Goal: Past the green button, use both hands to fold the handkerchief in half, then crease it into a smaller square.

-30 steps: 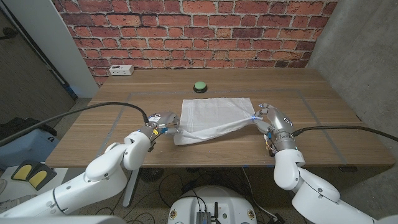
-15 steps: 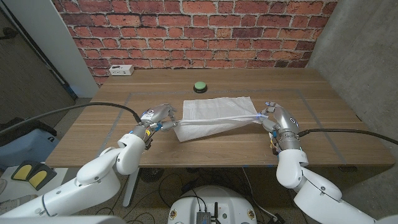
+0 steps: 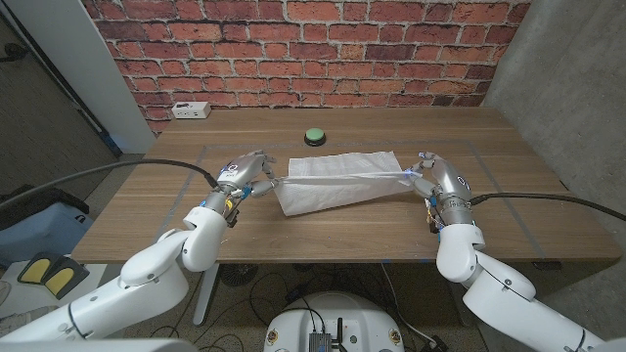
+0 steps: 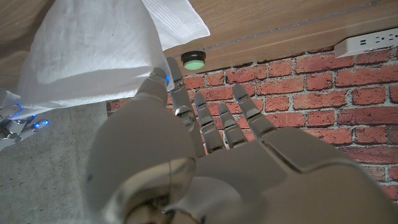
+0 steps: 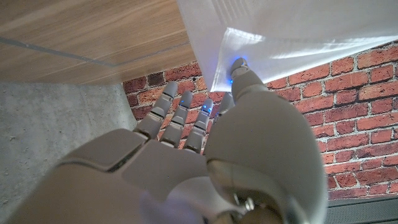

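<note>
Handkerchief (image 3: 337, 181) between both hands

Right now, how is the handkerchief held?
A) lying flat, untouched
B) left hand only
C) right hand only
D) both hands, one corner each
D: the left hand and right hand each pinch a corner of the handkerchief, its near edge lifted between them.

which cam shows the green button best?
Head view: the green button sits unobstructed on the table beyond the handkerchief. Left wrist view shows it small, past the cloth's corner. In the right wrist view I can't make it out.
</note>
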`<control>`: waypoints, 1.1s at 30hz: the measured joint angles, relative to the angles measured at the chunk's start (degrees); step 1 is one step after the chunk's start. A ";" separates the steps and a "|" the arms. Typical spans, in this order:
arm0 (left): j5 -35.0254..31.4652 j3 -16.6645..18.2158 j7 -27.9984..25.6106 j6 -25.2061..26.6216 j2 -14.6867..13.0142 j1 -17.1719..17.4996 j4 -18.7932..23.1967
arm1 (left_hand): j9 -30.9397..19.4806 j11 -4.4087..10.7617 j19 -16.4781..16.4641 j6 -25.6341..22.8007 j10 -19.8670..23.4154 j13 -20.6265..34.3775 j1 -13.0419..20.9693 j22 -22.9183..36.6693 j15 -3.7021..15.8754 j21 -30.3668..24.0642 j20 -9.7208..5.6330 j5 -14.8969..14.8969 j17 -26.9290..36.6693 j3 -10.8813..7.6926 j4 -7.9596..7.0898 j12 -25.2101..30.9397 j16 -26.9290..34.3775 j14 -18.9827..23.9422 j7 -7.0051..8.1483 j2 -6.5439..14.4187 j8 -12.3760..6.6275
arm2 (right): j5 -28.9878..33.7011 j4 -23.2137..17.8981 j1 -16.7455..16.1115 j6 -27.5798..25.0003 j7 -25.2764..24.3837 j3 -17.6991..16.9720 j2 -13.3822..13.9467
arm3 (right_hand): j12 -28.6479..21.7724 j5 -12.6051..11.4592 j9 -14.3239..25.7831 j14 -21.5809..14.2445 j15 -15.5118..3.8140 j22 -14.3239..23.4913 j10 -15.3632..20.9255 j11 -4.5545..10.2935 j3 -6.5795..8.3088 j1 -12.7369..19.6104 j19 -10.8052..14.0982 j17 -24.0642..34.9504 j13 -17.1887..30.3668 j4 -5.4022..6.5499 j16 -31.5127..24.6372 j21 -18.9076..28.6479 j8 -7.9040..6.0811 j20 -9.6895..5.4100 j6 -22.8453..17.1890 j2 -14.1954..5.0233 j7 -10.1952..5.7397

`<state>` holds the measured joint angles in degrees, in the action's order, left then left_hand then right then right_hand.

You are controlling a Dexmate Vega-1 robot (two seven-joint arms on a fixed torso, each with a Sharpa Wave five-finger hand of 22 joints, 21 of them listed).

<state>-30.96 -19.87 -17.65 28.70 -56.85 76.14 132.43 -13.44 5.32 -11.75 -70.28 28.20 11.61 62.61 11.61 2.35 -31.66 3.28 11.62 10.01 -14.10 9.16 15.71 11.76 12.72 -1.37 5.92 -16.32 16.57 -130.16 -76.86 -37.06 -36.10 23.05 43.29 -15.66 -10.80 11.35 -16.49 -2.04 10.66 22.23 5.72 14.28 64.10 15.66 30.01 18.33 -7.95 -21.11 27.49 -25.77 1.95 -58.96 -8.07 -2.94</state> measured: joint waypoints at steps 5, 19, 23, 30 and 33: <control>-0.30 -0.24 -0.07 -0.21 0.45 -1.42 -0.63 | -0.04 0.00 0.00 0.00 0.00 0.00 0.00 0.00 0.00 0.00 0.00 0.00 0.00 0.00 0.00 -0.29 0.00 0.00 0.00 0.00 -0.26 | -0.69 1.40 1.86 0.97 1.24 0.00 0.20 | 0.20 0.00 0.00 0.00 0.00 0.00 -0.01 0.01 0.24 -0.21 0.00 0.00 0.00 -0.24 0.00 0.00 0.09 0.00 0.00 0.07 0.00; -2.04 -1.62 0.17 1.35 2.44 -5.07 -1.08 | -0.55 0.00 0.00 0.00 0.00 -0.01 -0.01 0.00 0.00 0.00 0.00 -0.41 -0.01 0.21 -0.21 -0.29 0.00 0.00 0.00 -0.01 -0.27 | -2.96 6.07 7.08 5.16 3.76 0.11 0.44 | 0.42 0.00 -0.05 -0.31 -0.31 0.01 -0.01 0.01 0.46 -0.27 0.00 0.01 -0.52 -0.02 0.00 0.00 0.30 0.00 0.00 0.16 0.00; -2.97 -2.09 0.16 2.16 2.89 -5.80 -1.07 | -0.82 0.00 0.00 0.02 0.00 -0.01 -0.01 -0.01 -0.30 -0.34 -0.01 -0.63 -0.01 0.24 -0.24 -0.29 0.00 0.30 0.02 -0.01 -0.26 | -3.38 7.56 8.29 6.71 4.03 0.32 0.44 | 0.42 0.01 -0.05 -0.30 -0.31 0.01 0.00 0.02 0.70 -0.27 0.00 0.01 -0.53 -0.26 0.00 0.00 0.31 0.00 0.00 0.16 0.00; -4.50 -3.05 0.78 3.81 3.60 -7.58 -0.96 | -0.83 0.00 0.00 0.40 0.00 -0.01 -0.02 0.00 -0.30 -0.34 -0.01 -0.64 -0.01 0.48 -0.47 -0.73 0.00 0.30 1.28 -0.02 -0.25 | -4.21 9.75 9.93 8.89 4.33 0.56 0.26 | 0.65 0.01 -0.02 -0.30 -0.31 0.01 0.30 0.32 0.69 -0.27 0.00 0.01 -0.73 -0.26 0.39 0.00 0.36 0.00 0.00 0.16 0.00; -5.19 -3.62 1.79 4.64 3.67 -8.60 -0.96 | -0.71 -0.22 0.00 0.39 -0.22 -0.01 -0.02 -0.01 -0.30 -0.34 -0.01 -0.66 -0.01 0.48 -0.48 -0.73 -0.08 0.30 1.28 -0.02 -0.25 | -4.42 10.34 10.50 9.39 4.71 0.68 0.24 | 0.65 0.16 -0.01 -0.30 -0.31 0.01 0.52 0.09 1.08 -0.34 0.00 0.01 -0.79 -0.19 0.39 0.00 0.38 0.00 0.00 0.23 0.00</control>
<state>-36.15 -23.49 -15.86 33.33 -53.18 67.54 131.46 -14.15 5.10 -11.75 -69.89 27.98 11.59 62.59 11.61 2.05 -32.00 3.27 10.96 10.00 -13.63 8.69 14.99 11.68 13.01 -0.09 5.90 -16.56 12.15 -119.82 -66.35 -27.67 -31.39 23.73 43.53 -15.02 -10.63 11.34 -16.79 -2.35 10.67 22.75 5.82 15.37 63.76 15.66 30.02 17.54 -8.14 -20.72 27.49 -25.38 1.95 -58.96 -7.84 -2.94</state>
